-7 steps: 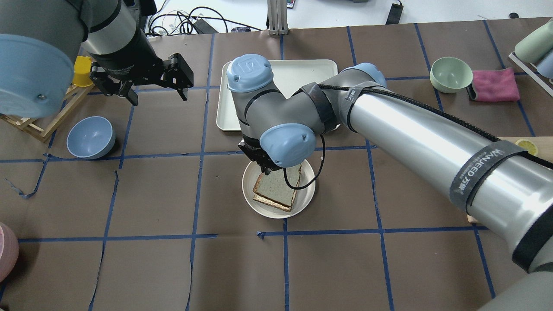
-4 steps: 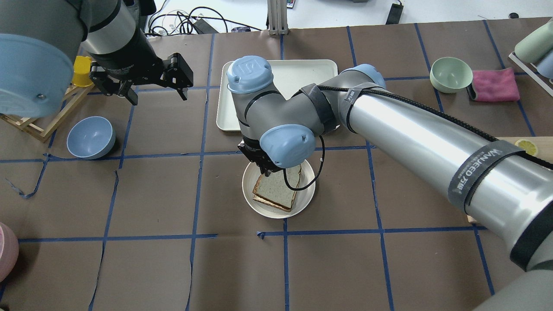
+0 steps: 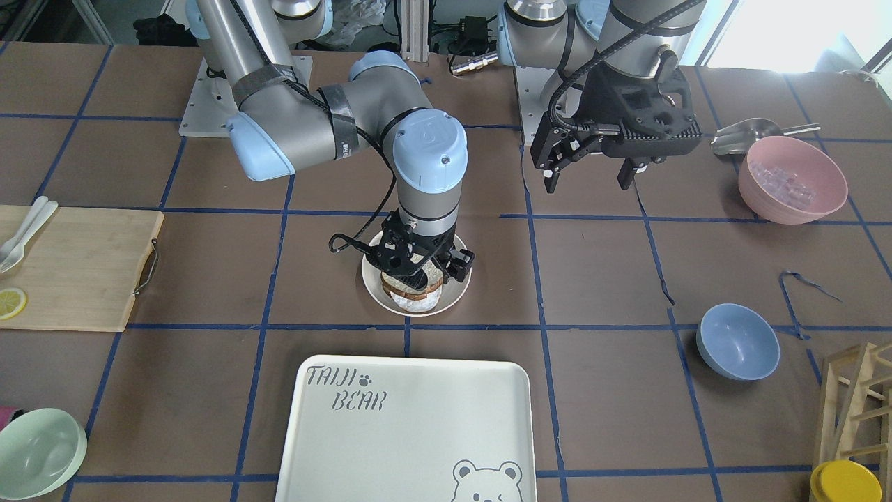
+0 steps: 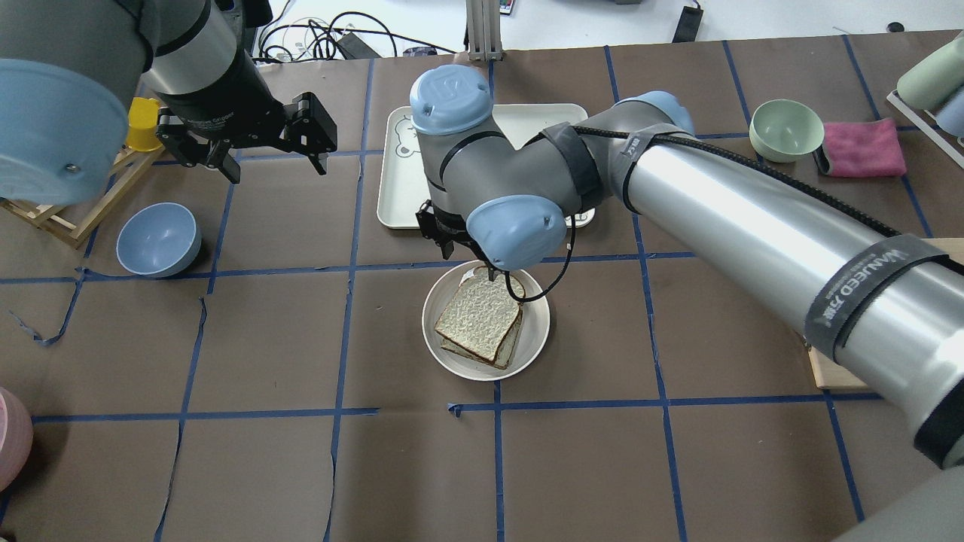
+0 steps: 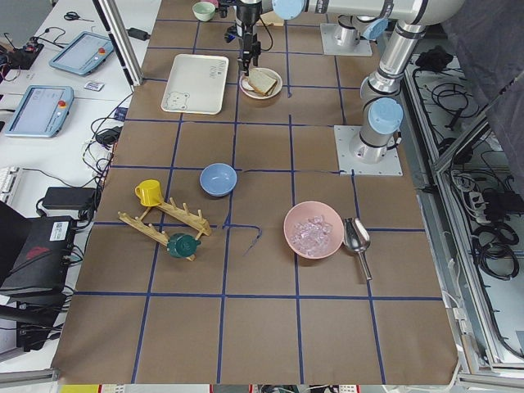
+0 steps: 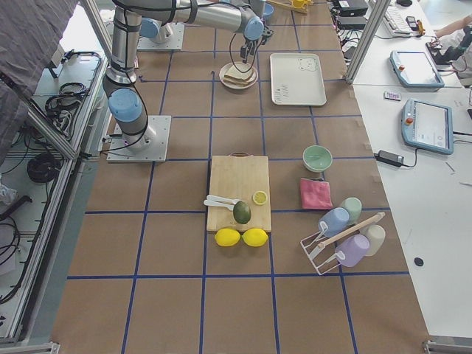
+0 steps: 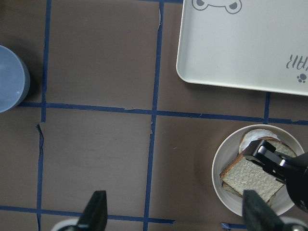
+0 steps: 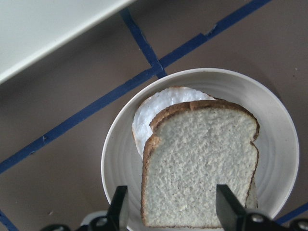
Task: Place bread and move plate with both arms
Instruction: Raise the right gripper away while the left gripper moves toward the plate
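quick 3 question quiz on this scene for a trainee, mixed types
1. True or false: the bread lies inside the rim of the plate.
2. The right gripper is: A) shut on the bread; B) open above the plate; C) out of every view.
3. Fill in: the left gripper hangs open, holding ____.
Key: 1 true; 2 B; 3 nothing.

The table (image 4: 248,467) was lit brightly and evenly from above — only soft, short shadows were cast. Glare was seen along the right arm (image 4: 723,211); wrist-view edges were slightly blurred.
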`<act>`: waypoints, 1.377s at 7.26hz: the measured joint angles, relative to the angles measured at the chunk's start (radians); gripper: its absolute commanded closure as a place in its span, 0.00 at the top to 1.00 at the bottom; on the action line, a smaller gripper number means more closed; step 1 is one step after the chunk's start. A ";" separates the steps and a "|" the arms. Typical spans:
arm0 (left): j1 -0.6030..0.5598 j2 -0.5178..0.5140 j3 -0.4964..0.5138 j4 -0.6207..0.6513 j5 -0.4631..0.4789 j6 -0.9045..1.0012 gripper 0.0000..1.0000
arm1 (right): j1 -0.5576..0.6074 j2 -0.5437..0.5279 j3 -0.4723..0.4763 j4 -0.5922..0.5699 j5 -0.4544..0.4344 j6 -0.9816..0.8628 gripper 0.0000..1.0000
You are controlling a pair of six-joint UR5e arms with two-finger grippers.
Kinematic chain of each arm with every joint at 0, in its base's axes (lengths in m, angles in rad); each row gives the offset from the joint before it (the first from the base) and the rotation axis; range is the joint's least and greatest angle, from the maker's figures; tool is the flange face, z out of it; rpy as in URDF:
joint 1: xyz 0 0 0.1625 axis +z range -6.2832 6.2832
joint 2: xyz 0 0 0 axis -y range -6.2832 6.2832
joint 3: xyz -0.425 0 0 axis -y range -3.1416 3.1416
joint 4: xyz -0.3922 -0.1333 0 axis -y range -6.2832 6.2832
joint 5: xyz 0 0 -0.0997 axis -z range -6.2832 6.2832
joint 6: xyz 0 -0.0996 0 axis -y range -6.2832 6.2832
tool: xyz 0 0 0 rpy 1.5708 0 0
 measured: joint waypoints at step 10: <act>-0.019 -0.114 -0.300 0.145 -0.102 0.076 1.00 | -0.389 -0.459 0.009 0.329 -0.041 -1.088 1.00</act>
